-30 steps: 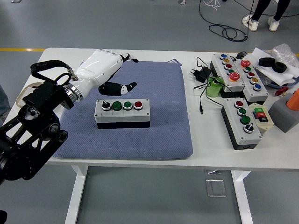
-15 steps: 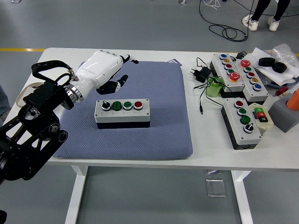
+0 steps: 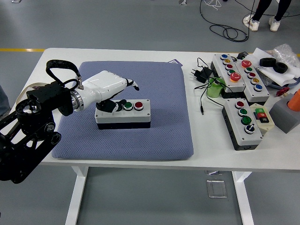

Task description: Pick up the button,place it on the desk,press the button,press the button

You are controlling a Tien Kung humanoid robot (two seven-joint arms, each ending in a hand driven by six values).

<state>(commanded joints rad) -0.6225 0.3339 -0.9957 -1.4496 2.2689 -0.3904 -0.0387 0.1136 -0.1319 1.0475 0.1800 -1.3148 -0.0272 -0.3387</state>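
White counter (image 3: pixel 140 157) carrying a blue-grey mat (image 3: pixel 154 131); on the mat, a grey button box (image 3: pixel 123 114), upright, with a green and a red button showing. Left hand (image 3: pixel 107 89) lowered over the box's left end, fingers (image 3: pixel 108 106) still above its top, gripping nothing. Risk, as a judgement: off-centre pressure tipping or sliding the box on the soft mat. No containers holding anything visible.
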